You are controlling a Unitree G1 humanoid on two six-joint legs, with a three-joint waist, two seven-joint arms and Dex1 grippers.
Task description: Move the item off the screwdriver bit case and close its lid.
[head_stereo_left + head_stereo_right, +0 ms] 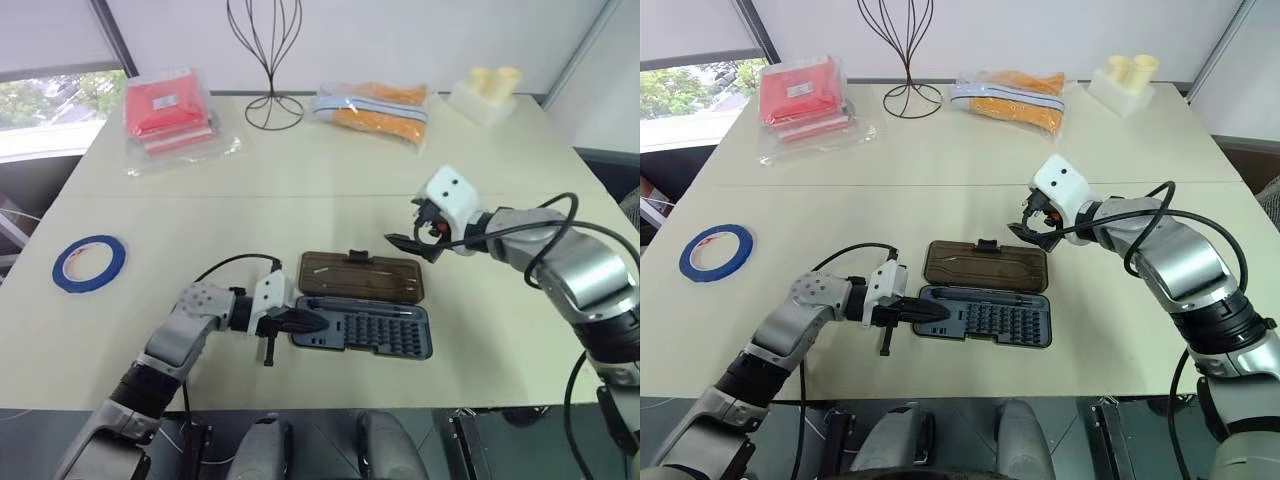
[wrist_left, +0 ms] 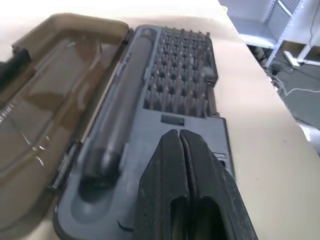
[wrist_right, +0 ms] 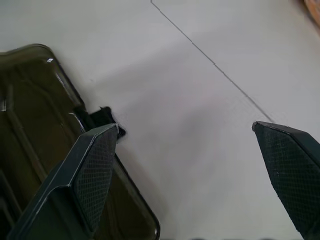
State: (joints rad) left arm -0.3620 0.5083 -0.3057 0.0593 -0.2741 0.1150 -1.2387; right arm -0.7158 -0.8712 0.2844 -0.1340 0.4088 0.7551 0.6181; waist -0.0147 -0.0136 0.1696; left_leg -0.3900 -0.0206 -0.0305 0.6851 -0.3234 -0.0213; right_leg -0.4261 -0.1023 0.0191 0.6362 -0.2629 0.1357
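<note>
The item, a blue roll of tape (image 1: pixel 90 263), lies flat on the table at the far left, well away from the case. The screwdriver bit case (image 1: pixel 365 330) lies open near the front edge, and rows of bits (image 2: pixel 177 85) and a dark handle show in its grey tray. Its lid (image 1: pixel 360 277) lies flat behind the tray, with the latch tab (image 3: pixel 105 117) on its far edge. My left gripper (image 1: pixel 305 322) is shut with nothing in it, tips over the tray's left end. My right gripper (image 1: pixel 415 238) hangs open above the lid's far right corner.
Along the back of the table stand a red packet (image 1: pixel 165 105), a black wire stand (image 1: pixel 265 60), an orange bag (image 1: pixel 375 105) and a white holder with yellow cups (image 1: pixel 485 92). A black cable trails from my left wrist beside the tray.
</note>
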